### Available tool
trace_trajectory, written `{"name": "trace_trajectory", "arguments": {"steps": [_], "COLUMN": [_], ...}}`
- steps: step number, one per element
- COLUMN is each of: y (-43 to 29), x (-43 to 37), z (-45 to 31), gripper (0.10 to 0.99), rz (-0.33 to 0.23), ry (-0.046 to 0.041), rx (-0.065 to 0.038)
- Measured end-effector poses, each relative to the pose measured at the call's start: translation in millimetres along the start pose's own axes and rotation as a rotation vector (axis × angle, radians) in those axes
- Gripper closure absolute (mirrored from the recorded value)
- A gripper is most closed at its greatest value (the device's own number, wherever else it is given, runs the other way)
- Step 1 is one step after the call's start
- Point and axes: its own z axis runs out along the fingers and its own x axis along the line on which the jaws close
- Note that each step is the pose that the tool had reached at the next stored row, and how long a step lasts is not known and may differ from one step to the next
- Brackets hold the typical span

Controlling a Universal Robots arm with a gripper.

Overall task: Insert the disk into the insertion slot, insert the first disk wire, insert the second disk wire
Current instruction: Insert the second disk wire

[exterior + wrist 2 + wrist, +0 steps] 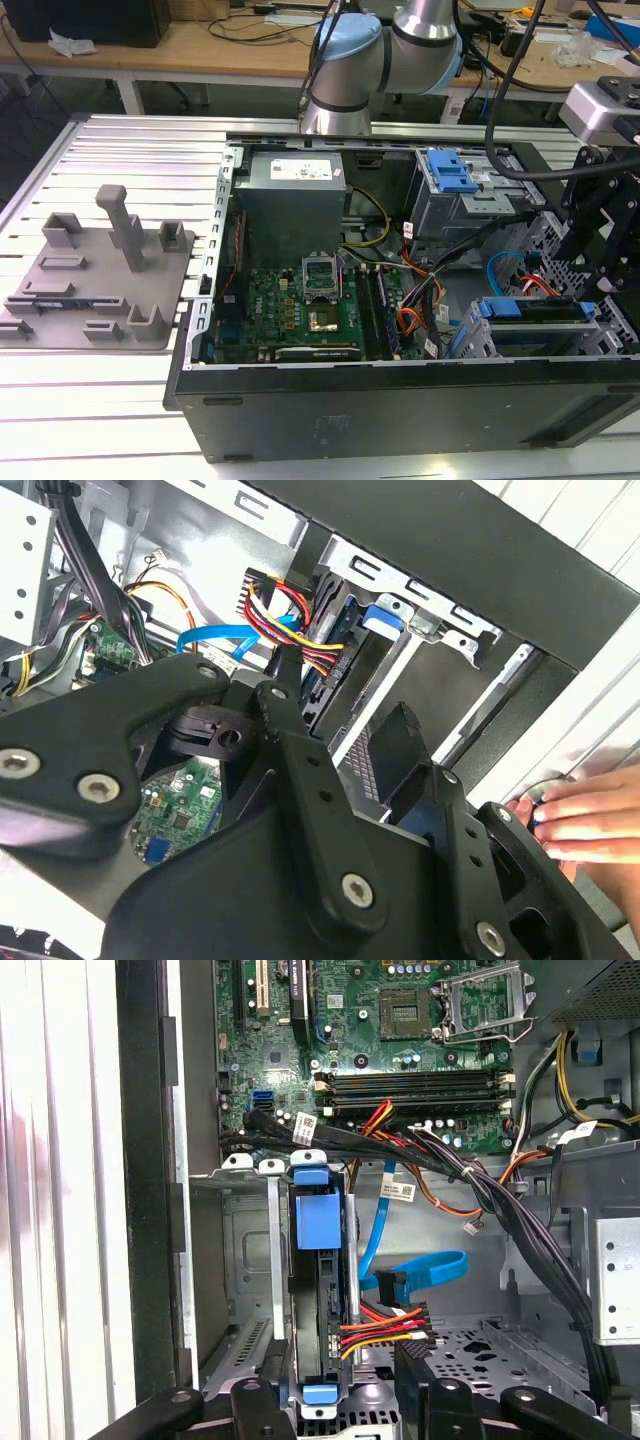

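The disk (322,1290), with its blue carrier (318,1222), stands on edge inside the insertion slot (245,1290), a grey perforated metal cage at the case's corner. The exterior view shows the same disk (535,310) in the cage at the exterior view's right. A red, yellow and black wire (385,1328) reaches the disk's end. A blue wire (420,1270) ends in a dark plug (386,1282) close beside the disk; I cannot tell whether it is seated. My gripper (345,1405) is open, its black fingers (430,1385) on either side of the disk's wired end, holding nothing.
A person's hand (590,815) rests outside the case wall. The motherboard (300,310), thick black cable bundles (520,1230) and a larger grey drive box with a blue tab (450,172) crowd the case. A grey fixture plate (95,280) lies on the table at the exterior view's left.
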Motion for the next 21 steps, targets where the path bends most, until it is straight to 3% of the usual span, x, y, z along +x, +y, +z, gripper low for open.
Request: {"name": "trace_trajectory", "arguments": {"steps": [4, 7, 9, 10, 11, 12, 14, 15, 17, 18, 19, 21], "y": [0.0, 0.3, 0.7, 1.2, 1.7, 2.0, 2.5, 4.3, 9.1, 11.0, 17.6, 24.0], "x": [-0.1, -6.0, -15.1, -24.5, -34.0, -39.0, -47.0, -52.5, -57.7, -58.7, -59.9, -61.8], "z": [0.1, -4.1, -8.0, -8.4, -8.7, -8.7, -8.8, -8.1, -6.9, -6.5, -6.2, -6.0], "gripper": [0.545, 0.545, 0.545, 0.545, 0.545, 0.545, 0.545, 0.545, 0.545, 0.545, 0.545, 0.545], "rz": [0.0, 0.0, 0.0, 0.001, 0.002, 0.002, 0.003, 0.004, 0.007, 0.008, 0.008, 0.008], "ry": [0.0003, 0.0255, 0.0582, 0.0975, 0.1589, 0.1925, 0.2396, 0.2482, 0.249, 0.2497, 0.2649, 0.2895], "rx": [0.0, 0.0, 0.0, 0.0, 0.003, 0.004, 0.006, 0.013, 0.033, 0.037, 0.039, 0.04]}}
